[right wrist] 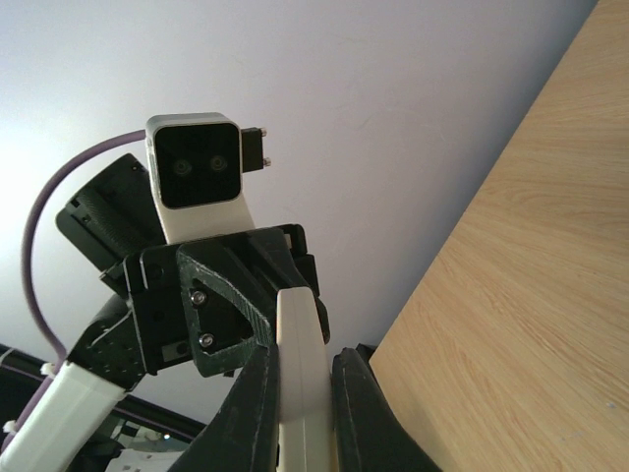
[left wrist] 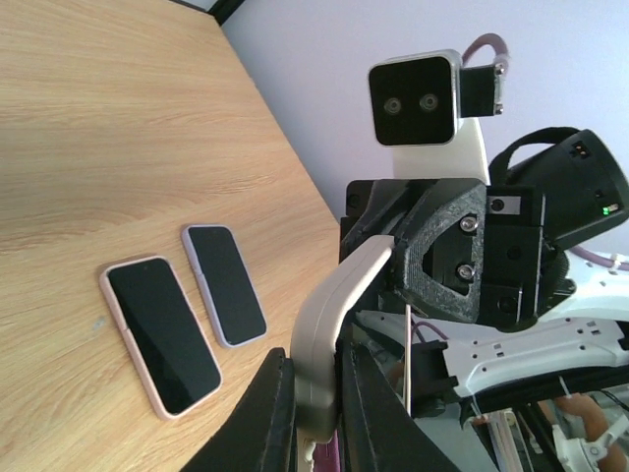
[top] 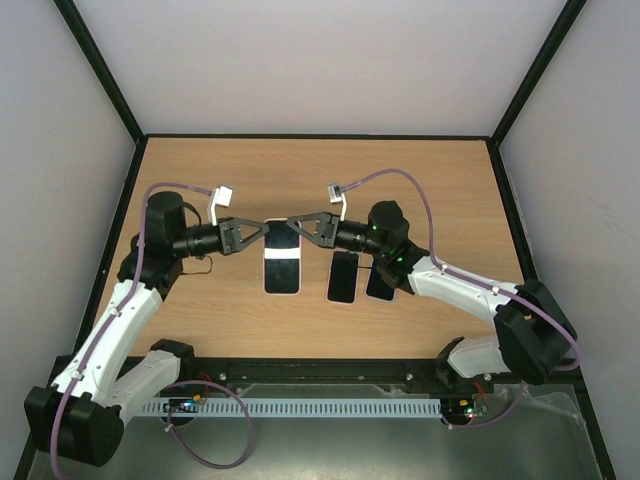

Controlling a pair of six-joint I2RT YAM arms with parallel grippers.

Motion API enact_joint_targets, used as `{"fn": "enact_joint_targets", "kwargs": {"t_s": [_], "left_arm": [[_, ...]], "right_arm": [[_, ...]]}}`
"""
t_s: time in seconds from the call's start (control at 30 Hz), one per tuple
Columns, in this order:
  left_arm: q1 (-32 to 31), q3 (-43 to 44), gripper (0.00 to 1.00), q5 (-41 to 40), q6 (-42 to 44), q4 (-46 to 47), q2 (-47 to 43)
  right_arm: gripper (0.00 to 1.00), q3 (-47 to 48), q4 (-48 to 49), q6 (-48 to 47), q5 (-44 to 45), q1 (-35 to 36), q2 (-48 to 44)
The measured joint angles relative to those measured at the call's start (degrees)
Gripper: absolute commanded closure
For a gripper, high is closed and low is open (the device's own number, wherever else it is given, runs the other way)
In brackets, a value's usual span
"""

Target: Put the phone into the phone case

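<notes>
White case: flat, with a pink rim and a dark far end; I could not tell if a phone sat inside it.
Where it was: up off the bench, near the middle, between the two hands.
Left hand: fingers narrow, pinching the case from the left side.
Right hand: fingers narrow too, pinching the case from the other side.
Pink phone: flat on the bench, dark screen up, just right of the case.
Lilac phone: flat beside the pink one, close but not touching.
Arms: bent in from each side, tips nearly meeting over the case.
</notes>
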Motion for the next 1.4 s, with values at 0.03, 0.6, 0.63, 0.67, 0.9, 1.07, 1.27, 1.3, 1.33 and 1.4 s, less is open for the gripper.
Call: {"fn": "enact_joint_targets", "kwargs": {"t_s": [0.03,0.6,0.63,0.67,0.9,1.07,1.27,1.3,1.33,1.4], "left_arm": [[-0.1,0.5,0.98,-0.6,0.5,-1.0,0.2],[0.3,0.7,0.22,-5.2,-0.3,-6.5,-1.2],[0.3,0.0,0.22,-4.7,-0.8,-6.3,-1.9],[0.3,-0.9,0.22,-4.2,-1.4,-5.9,-2.6],[0.3,-6.1,0.26,-1.2,-3.8,-5.2,-3.8],[0.3,-8.7,0.57,1.2,-7.0,-2.7,-5.3],[0.2,-8.5,0.94,2.3,-7.8,-1.4,-5.5],[0.2,-8.4,0.97,2.1,-7.4,-1.7,-5.5],[0.2,-8.2,0.97,2.0,-6.8,-1.9,-5.5],[0.2,-7.4,0.98,1.3,-6.0,-3.2,-5.4]], "right_arm": [[0.98,0.2,-0.6,-0.3,0.3,0.0,0.0],[0.98,1.0,-3.2,5.0,9.2,-0.2,0.3],[0.98,1.0,-3.1,5.3,9.9,-0.2,0.3],[0.98,1.0,-3.1,5.7,10.7,-0.2,0.3],[0.98,1.0,-1.1,7.7,15.1,-0.5,0.3],[0.98,0.9,0.2,8.3,17.3,-0.6,0.1],[0.98,-0.4,1.5,9.0,18.2,-0.6,0.2],[0.98,-0.6,1.4,9.1,18.3,-0.7,0.2],[0.98,-0.8,1.4,9.0,18.3,-0.9,0.2],[0.98,-1.0,1.4,9.1,18.4,-1.0,0.2]]}}
